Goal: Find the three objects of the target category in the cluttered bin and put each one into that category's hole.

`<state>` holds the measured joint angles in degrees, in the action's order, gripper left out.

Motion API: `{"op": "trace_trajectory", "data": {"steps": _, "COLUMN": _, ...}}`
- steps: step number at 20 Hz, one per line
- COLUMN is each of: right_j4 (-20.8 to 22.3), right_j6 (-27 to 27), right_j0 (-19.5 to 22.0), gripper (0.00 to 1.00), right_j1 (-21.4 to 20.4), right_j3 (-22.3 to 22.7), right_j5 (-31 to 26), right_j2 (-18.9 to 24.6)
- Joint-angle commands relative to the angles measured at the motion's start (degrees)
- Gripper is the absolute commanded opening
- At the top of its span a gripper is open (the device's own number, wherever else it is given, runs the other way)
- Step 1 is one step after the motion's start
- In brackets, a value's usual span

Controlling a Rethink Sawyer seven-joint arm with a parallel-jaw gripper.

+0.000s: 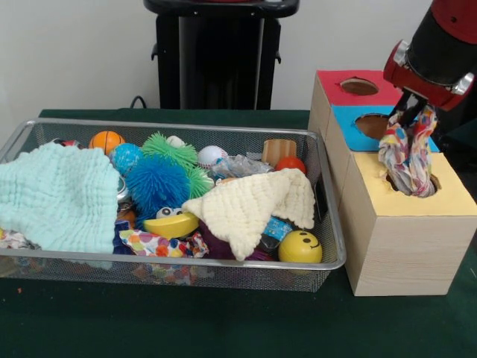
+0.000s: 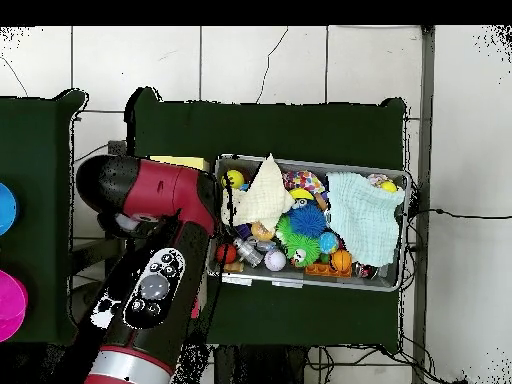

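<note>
My gripper [image 1: 408, 112] is at the right, above the wooden box. It is shut on a dotted fabric piece [image 1: 406, 153] that hangs down with its lower end in the round hole [image 1: 434, 181] of the yellow top. The wire mesh bin [image 1: 186, 261] stands to the left of the box. A second dotted piece [image 1: 153, 244] lies at the bin's front, under other toys. A third dotted scrap [image 1: 11, 239] shows at the front left under the mint cloth. In the overhead view my arm [image 2: 150, 200] hides the gripper and the box beside the bin [image 2: 300, 284].
A mint-green cloth [image 1: 59, 195] and a cream cloth [image 1: 250, 205] cover much of the bin. Spiky balls [image 1: 155, 183], a yellow smiley ball [image 1: 300, 246] and an orange ball [image 1: 106, 140] lie among them. The red-topped hole [image 1: 358, 86] and blue-topped hole [image 1: 373, 125] sit behind the yellow one.
</note>
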<state>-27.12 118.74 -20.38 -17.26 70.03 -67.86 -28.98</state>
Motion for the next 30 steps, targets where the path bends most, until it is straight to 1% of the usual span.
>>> {"op": "trace_trajectory", "data": {"steps": 1, "right_j4": 0.9, "right_j6": 8.0, "right_j0": 0.5, "gripper": 0.00, "right_j1": 2.5, "right_j3": 6.7, "right_j5": 7.8, "right_j2": 7.5}}
{"op": "trace_trajectory", "data": {"steps": 2, "right_j4": 1.0, "right_j6": 7.6, "right_j0": 0.6, "gripper": 0.00, "right_j1": 3.1, "right_j3": 5.5, "right_j5": 8.0, "right_j2": 8.1}}
{"op": "trace_trajectory", "data": {"steps": 3, "right_j4": 1.1, "right_j6": 6.6, "right_j0": 0.6, "gripper": 0.00, "right_j1": 2.9, "right_j3": 5.6, "right_j5": 8.9, "right_j2": 8.6}}
{"op": "trace_trajectory", "data": {"steps": 6, "right_j4": 2.0, "right_j6": 3.8, "right_j0": 1.4, "gripper": 0.00, "right_j1": 3.8, "right_j3": 3.6, "right_j5": 11.3, "right_j2": 9.8}}
{"op": "trace_trajectory", "data": {"steps": 7, "right_j4": 2.1, "right_j6": 3.5, "right_j0": 1.4, "gripper": 0.00, "right_j1": 3.6, "right_j3": 3.8, "right_j5": 11.6, "right_j2": 10.1}}
{"op": "trace_trajectory", "data": {"steps": 8, "right_j4": 2.4, "right_j6": 2.9, "right_j0": 1.7, "gripper": 0.00, "right_j1": 3.9, "right_j3": 3.0, "right_j5": 12.1, "right_j2": 10.3}}
{"op": "trace_trajectory", "data": {"steps": 10, "right_j4": 2.7, "right_j6": 2.5, "right_j0": 1.9, "gripper": 0.00, "right_j1": 3.9, "right_j3": 2.3, "right_j5": 13.2, "right_j2": 10.6}}
{"op": "trace_trajectory", "data": {"steps": 11, "right_j4": 2.6, "right_j6": 2.6, "right_j0": 1.8, "gripper": 0.00, "right_j1": 3.3, "right_j3": 2.6, "right_j5": 14.2, "right_j2": 10.9}}
{"op": "trace_trajectory", "data": {"steps": 13, "right_j4": 1.9, "right_j6": 3.1, "right_j0": 2.1, "gripper": 0.00, "right_j1": 3.0, "right_j3": 1.8, "right_j5": 14.4, "right_j2": 11.4}}
{"op": "trace_trajectory", "data": {"steps": 15, "right_j4": 1.9, "right_j6": 4.0, "right_j0": 1.9, "gripper": 0.00, "right_j1": 2.8, "right_j3": 0.5, "right_j5": 13.1, "right_j2": 11.2}}
{"op": "trace_trajectory", "data": {"steps": 18, "right_j4": 2.6, "right_j6": 4.2, "right_j0": 1.9, "gripper": 0.00, "right_j1": 3.0, "right_j3": -1.9, "right_j5": 13.2, "right_j2": 10.5}}
{"op": "trace_trajectory", "data": {"steps": 21, "right_j4": 2.5, "right_j6": 2.1, "right_j0": 2.7, "gripper": 0.00, "right_j1": 2.6, "right_j3": -2.3, "right_j5": 18.8, "right_j2": 11.9}}
{"op": "trace_trajectory", "data": {"steps": 23, "right_j4": 3.0, "right_j6": 2.1, "right_j0": 3.0, "gripper": 0.00, "right_j1": 2.6, "right_j3": -3.2, "right_j5": 20.2, "right_j2": 11.7}}
{"op": "trace_trajectory", "data": {"steps": 25, "right_j4": 3.7, "right_j6": 3.4, "right_j0": 2.8, "gripper": 0.00, "right_j1": 2.8, "right_j3": -4.4, "right_j5": 18.9, "right_j2": 10.8}}
{"op": "trace_trajectory", "data": {"steps": 30, "right_j4": 7.3, "right_j6": 2.7, "right_j0": 2.7, "gripper": 0.00, "right_j1": 2.4, "right_j3": -7.6, "right_j5": 12.3, "right_j2": 8.6}}
